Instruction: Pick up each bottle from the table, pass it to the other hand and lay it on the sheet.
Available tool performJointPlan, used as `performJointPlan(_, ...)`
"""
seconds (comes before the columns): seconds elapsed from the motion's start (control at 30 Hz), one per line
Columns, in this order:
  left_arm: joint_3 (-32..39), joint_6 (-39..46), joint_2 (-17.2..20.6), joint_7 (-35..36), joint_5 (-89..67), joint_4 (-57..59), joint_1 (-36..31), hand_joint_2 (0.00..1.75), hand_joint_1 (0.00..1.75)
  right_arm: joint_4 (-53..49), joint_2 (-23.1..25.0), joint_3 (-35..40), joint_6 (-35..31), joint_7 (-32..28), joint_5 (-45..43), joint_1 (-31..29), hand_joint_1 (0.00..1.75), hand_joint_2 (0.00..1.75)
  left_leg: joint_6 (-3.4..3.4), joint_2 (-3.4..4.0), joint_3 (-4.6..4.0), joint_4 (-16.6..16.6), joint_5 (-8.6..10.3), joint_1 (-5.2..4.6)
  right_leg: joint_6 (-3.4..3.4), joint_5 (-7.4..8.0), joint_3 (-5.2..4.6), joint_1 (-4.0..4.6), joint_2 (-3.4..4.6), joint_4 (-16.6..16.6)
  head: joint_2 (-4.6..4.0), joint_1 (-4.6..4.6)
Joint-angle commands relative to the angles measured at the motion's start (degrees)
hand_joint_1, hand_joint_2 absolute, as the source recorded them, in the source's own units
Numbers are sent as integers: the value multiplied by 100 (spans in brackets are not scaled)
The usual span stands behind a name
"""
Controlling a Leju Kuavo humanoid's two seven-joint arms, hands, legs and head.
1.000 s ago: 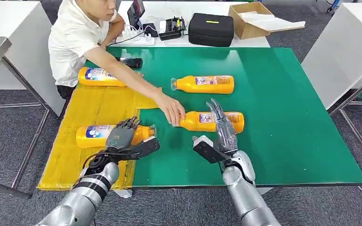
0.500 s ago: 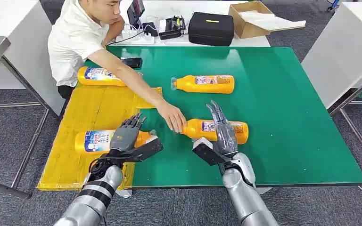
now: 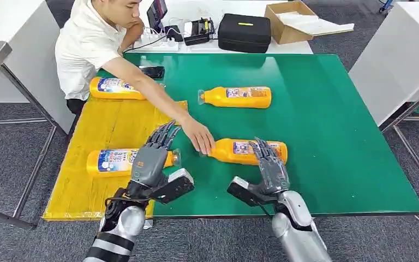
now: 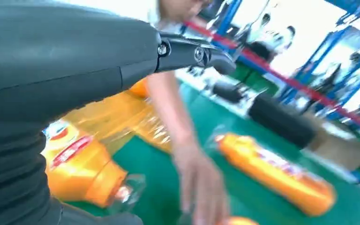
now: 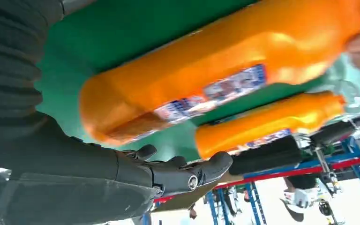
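Observation:
Four orange bottles lie on their sides. Two are on the yellow sheet [image 3: 109, 123]: a far one [image 3: 117, 88] and a near one [image 3: 114, 161] [image 4: 82, 166]. Two are on the green table [image 3: 333, 136]: a far one [image 3: 237, 97] [image 5: 272, 124] and a near one [image 3: 248, 151] [image 5: 225, 89]. A person's hand [image 3: 199, 136] [image 4: 199, 187] touches the near table bottle's cap end. My left hand [image 3: 155, 158] hovers with fingers spread over the near sheet bottle's neck, holding nothing. My right hand [image 3: 267, 172] is spread open just in front of the near table bottle, its fingertips over the bottle's edge.
A seated person in a white shirt [image 3: 87, 43] reaches across the sheet from the far left. A phone [image 3: 151, 72] lies at the table's far edge. Behind it stand a black case [image 3: 244, 34] and a cardboard box [image 3: 289, 22]. White tables flank both sides.
My left hand has lifted off the near sheet bottle and risen with fingers spread. My right hand has drawn back toward me. The person slid the near table bottle slightly toward me and to the right.

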Motion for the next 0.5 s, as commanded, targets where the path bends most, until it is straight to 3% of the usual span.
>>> performJointPlan(0.03,-828,-747,111,-555,1138,-724,715,175,0,314,-858,403,485,503,509,-233,0,175,0,10,13,-2,-5,0,-13,-3,10,3,4,-3,0,0)
performJointPlan(0.17,-1256,-738,188,-632,1546,-732,823,175,0,682,-1091,527,341,624,802,-568,0,175,6,12,25,-3,-10,-5,-13,-7,24,-1,4,-8,0,-2)
performJointPlan(0.27,-1246,-734,198,-629,1551,-739,803,175,0,674,-1067,541,343,627,809,-582,0,175,6,37,40,6,-26,0,-26,-13,40,6,24,-7,0,0)
performJointPlan(0.5,-1245,-761,229,-609,1674,-739,768,175,0,652,-1064,598,299,723,895,-581,0,175,-2,18,22,-1,-10,-3,-21,-5,20,3,10,-5,0,-2)
